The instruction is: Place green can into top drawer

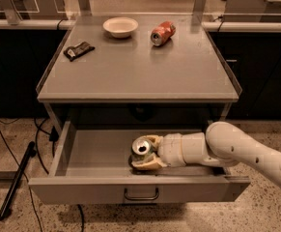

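Note:
The top drawer is pulled open below the grey tabletop, with a small bar handle on its front panel. My white arm reaches in from the right. My gripper is inside the drawer, its fingers closed around the green can. The can lies tilted with its silver top facing up and left. Its green label is mostly hidden by the fingers. The can is low in the drawer, at about the floor's middle.
On the tabletop stand a white bowl, a red can lying on its side, and a dark snack packet. A black pole and cables lie on the floor to the left.

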Controlling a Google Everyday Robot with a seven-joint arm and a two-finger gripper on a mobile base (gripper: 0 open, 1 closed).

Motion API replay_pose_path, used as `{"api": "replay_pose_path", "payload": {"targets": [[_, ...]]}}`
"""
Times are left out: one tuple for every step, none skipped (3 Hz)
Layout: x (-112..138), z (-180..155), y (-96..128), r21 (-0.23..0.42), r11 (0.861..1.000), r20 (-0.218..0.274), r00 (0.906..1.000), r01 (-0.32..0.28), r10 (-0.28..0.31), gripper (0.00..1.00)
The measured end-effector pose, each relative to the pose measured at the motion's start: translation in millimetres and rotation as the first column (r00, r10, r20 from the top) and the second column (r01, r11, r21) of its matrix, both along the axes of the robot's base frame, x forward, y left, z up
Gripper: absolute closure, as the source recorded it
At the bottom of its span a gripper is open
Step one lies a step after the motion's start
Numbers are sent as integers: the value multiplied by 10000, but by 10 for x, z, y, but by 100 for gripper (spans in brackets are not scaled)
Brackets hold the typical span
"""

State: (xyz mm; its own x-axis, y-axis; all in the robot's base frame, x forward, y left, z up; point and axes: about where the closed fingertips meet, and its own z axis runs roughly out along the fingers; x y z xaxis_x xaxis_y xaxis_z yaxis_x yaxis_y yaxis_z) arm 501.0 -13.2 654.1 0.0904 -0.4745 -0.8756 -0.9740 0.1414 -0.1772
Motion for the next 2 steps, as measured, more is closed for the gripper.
{"api": "replay_pose_path", "payload": {"targets": [[71, -118, 43, 63, 10000, -175, 9998, 55, -53, 100], [112, -165, 57, 168, 9997, -443, 9989, 159, -152, 100]]}}
